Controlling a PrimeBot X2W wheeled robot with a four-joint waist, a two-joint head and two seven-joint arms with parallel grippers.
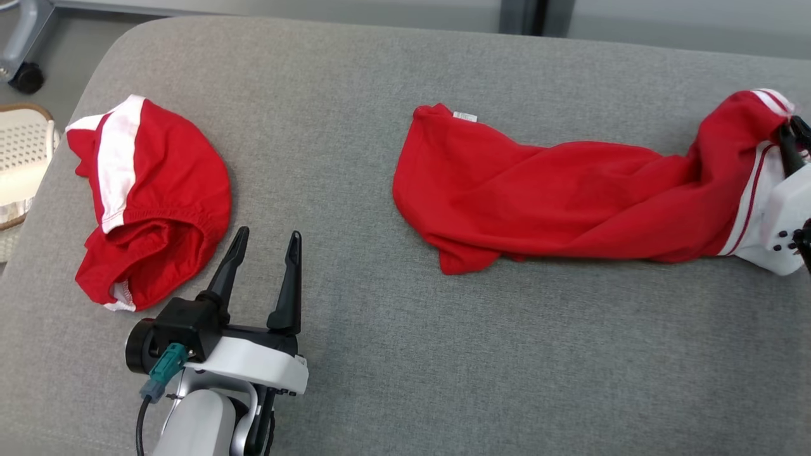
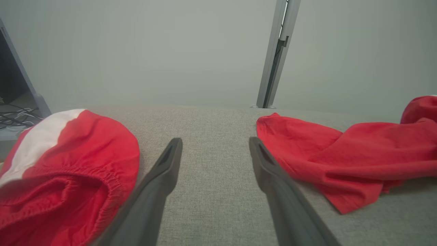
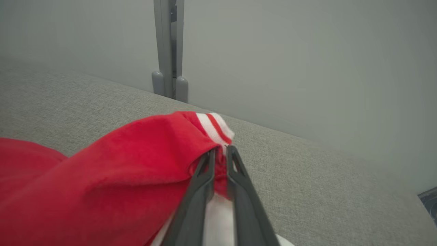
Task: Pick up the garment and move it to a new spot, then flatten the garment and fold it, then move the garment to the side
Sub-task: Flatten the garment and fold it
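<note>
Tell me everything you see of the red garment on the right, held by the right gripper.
The red garment is soft, knit-looking cloth: red, with a white panel and red-and-white striped trim at its right end. A small white tag shows at its far left corner. It lies stretched out and wrinkled across the gray cushion. Its striped end is raised, pinched between the shut fingers of the right gripper.
</note>
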